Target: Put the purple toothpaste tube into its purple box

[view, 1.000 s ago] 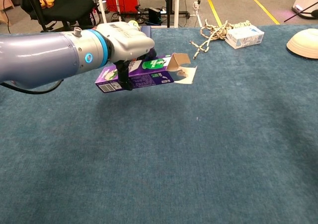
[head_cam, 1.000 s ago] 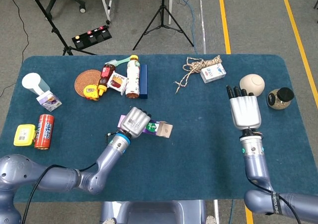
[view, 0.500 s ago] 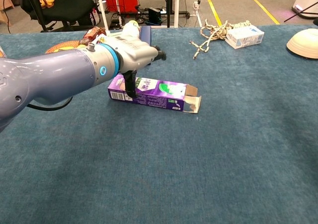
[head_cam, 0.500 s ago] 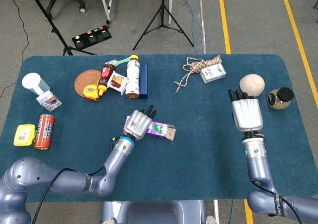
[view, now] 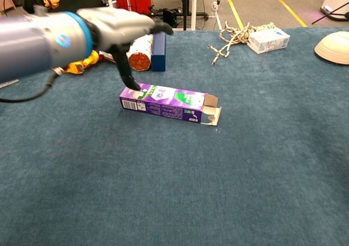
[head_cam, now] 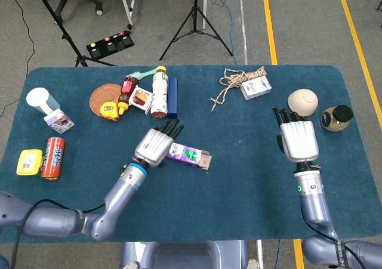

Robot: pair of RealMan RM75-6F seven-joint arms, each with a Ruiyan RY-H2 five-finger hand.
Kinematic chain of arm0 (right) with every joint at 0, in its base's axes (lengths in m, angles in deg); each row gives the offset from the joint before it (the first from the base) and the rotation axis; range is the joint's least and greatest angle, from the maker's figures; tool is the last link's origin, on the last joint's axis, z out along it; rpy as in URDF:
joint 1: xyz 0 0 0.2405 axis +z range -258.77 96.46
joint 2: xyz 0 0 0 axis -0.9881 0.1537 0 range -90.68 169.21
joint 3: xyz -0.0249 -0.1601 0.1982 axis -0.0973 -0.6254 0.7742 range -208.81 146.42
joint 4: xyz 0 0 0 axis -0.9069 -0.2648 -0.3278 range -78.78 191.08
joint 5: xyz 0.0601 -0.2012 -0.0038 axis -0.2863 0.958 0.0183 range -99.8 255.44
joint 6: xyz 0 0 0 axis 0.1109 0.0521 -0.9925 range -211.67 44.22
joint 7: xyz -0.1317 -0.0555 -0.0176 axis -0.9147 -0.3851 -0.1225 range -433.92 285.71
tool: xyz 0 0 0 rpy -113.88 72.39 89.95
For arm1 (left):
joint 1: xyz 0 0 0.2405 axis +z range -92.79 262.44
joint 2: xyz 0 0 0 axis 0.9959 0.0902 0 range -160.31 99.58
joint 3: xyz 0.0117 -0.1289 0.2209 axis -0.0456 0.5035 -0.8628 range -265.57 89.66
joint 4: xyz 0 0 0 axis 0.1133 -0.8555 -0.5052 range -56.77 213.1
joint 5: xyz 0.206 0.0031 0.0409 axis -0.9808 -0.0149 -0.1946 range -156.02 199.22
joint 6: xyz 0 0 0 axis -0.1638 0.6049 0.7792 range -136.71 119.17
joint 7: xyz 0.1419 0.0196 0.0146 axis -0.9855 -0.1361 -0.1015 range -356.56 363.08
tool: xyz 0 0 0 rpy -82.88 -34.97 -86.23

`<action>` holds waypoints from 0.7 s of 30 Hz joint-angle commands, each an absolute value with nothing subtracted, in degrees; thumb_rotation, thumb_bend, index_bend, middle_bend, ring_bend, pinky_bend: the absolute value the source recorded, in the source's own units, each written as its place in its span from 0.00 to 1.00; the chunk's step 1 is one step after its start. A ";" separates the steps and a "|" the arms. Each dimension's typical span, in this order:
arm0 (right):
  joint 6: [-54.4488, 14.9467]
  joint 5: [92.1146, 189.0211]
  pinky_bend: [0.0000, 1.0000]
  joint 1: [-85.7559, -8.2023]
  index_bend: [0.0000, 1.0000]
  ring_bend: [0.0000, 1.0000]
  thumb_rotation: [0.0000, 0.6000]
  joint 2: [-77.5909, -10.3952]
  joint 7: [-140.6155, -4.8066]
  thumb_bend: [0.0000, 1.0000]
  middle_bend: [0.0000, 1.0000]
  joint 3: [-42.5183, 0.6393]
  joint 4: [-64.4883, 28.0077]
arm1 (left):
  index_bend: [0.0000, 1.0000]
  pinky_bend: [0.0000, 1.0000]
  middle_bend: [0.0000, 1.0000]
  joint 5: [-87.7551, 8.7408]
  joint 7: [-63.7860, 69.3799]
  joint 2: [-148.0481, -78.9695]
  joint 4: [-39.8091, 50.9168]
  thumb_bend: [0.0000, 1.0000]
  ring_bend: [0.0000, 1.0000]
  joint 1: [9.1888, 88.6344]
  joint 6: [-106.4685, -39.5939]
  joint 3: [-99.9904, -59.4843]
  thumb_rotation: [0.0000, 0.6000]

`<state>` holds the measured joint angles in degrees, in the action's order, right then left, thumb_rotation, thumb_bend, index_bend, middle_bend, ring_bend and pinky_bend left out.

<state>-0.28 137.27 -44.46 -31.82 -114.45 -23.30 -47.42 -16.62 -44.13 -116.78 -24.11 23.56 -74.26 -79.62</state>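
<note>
Purple box flat on table, end flaps open, unheld.

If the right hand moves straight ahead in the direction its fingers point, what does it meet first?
Probably nothing: the right hand points up the table, its fingertips high enough to pass above the cream bowl.

The left hand hangs above the table centre, palm down, fingers spread and pointing toward one o'clock, holding nothing; the right hand sits at the right, flat and open, fingers toward twelve o'clock.
</note>
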 commanded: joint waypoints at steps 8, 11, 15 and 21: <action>3.91 150.86 0.39 -51.59 0.19 0.31 1.00 -31.54 -98.34 0.15 0.25 -25.65 -39.26 | 0.00 0.30 0.00 -35.61 -21.82 -96.06 -35.34 0.09 0.01 42.46 -83.83 -86.86 1.00; 4.47 152.17 0.36 -53.20 0.19 0.29 1.00 -30.96 -96.57 0.07 0.24 -25.96 -38.94 | 0.00 0.29 0.00 -41.68 -13.98 -92.94 -33.85 0.09 0.01 48.05 -86.39 -89.69 1.00; 5.16 152.96 0.31 -55.10 0.19 0.23 1.00 -30.14 -96.03 0.00 0.21 -26.54 -40.44 | 0.00 0.29 0.00 -46.72 -6.65 -91.19 -31.58 0.09 0.00 53.32 -89.52 -91.89 1.00; 9.07 156.26 0.22 -60.70 0.18 0.15 1.00 -28.23 -95.11 0.00 0.14 -29.26 -46.95 | 0.00 0.27 0.00 -54.51 6.26 -89.88 -25.55 0.09 0.00 65.42 -99.36 -96.05 1.00</action>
